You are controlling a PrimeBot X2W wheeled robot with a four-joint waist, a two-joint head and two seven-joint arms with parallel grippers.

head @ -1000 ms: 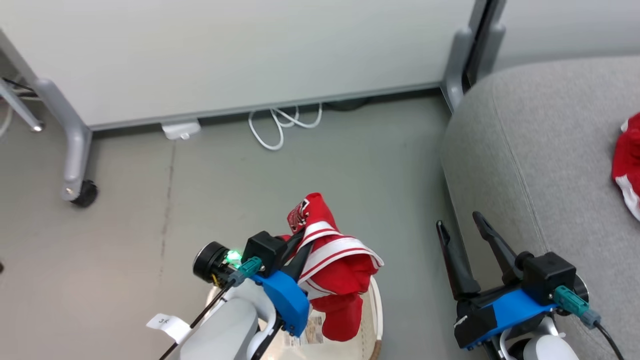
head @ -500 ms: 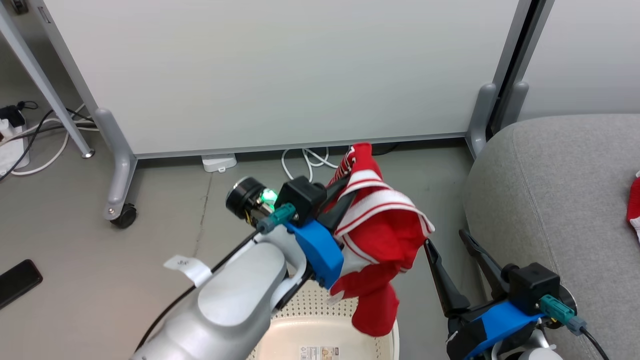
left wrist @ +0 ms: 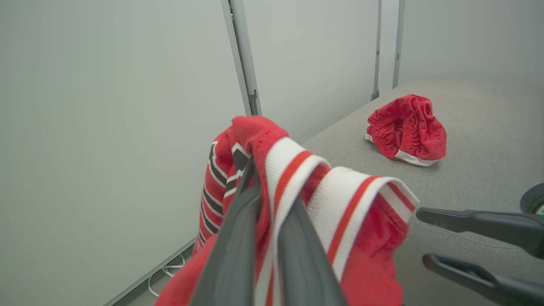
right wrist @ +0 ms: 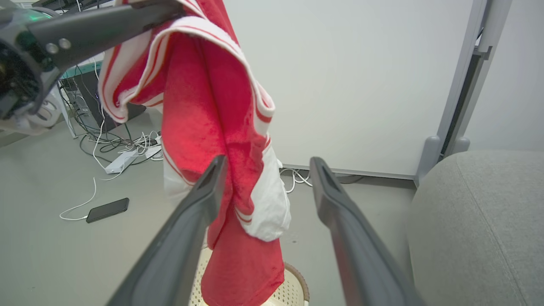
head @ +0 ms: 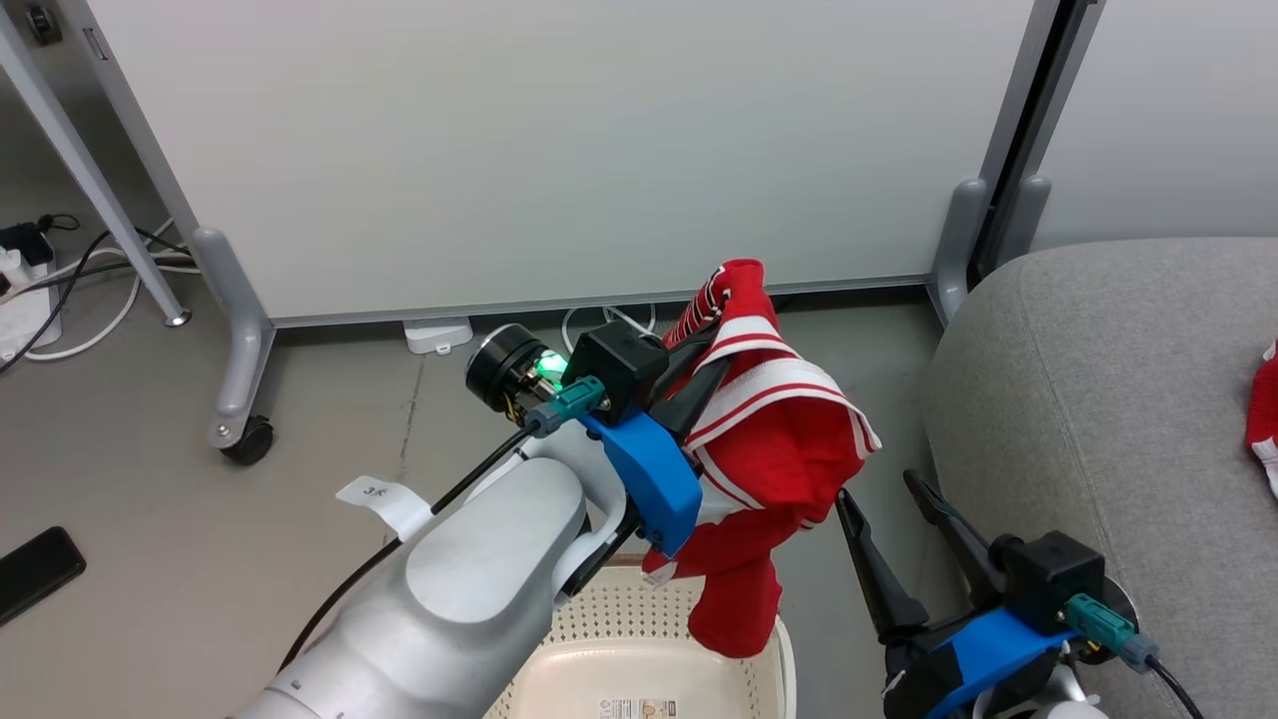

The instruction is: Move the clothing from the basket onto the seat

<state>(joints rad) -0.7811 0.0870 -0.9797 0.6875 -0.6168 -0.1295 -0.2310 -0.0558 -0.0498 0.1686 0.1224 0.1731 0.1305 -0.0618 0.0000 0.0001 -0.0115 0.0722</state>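
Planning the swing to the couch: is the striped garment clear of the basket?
Cannot tell. The striped garment hangs from the shut left gripper above the basket, its lower end overlapping the rim.

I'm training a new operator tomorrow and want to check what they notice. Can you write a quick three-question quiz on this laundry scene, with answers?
1. True or false: the left hand is shut on the striped garment, which hangs above the basket.
2. The plain red garment lies: A in the basket; B on the seat; C on the floor.
3. Fill in: the right hand is ___, holding nothing.

Key: 1 true; 2 B; 3 open.
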